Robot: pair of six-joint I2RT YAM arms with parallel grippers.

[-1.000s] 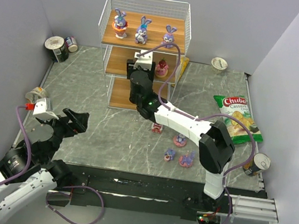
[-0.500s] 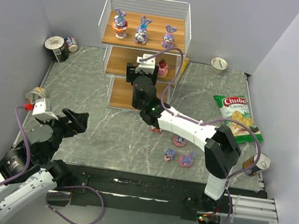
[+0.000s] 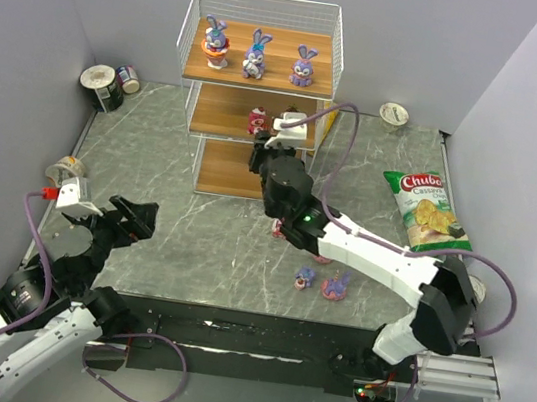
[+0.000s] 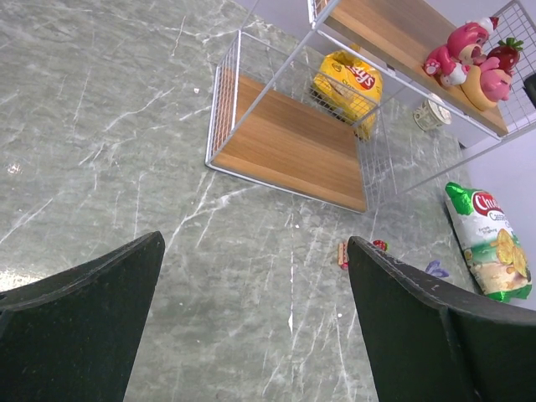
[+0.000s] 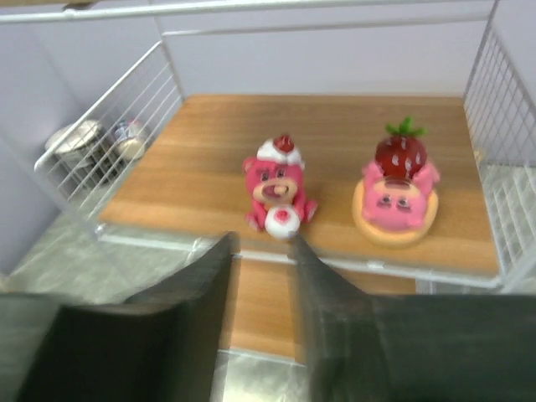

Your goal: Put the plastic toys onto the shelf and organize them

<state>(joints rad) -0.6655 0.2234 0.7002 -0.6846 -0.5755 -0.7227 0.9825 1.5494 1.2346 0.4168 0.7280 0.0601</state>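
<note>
Right wrist view shows the right gripper [image 5: 264,251] pointing at the middle board of the shelf [image 5: 352,126]. Its two fingers are only a little apart, with nothing between them. Just in front of the tips stands a pink-red bear [image 5: 279,197], upright. Beside it, on the right side of the picture, stands a pink strawberry figure [image 5: 396,199]. The two do not touch. In the top view, three bunnies [image 3: 256,55] stand in a row on the top board, so I count five toys on the shelf. On the table [image 3: 153,164] two loose toys [image 3: 335,288] are clear, and what seem to be two more are half hidden under the right arm. I think these are next. They lie behind the right gripper, toward the bases, so it must draw back and turn down. The right arm is much nearer. The left gripper [image 4: 255,243] is wide apart, empty and well away.
</note>
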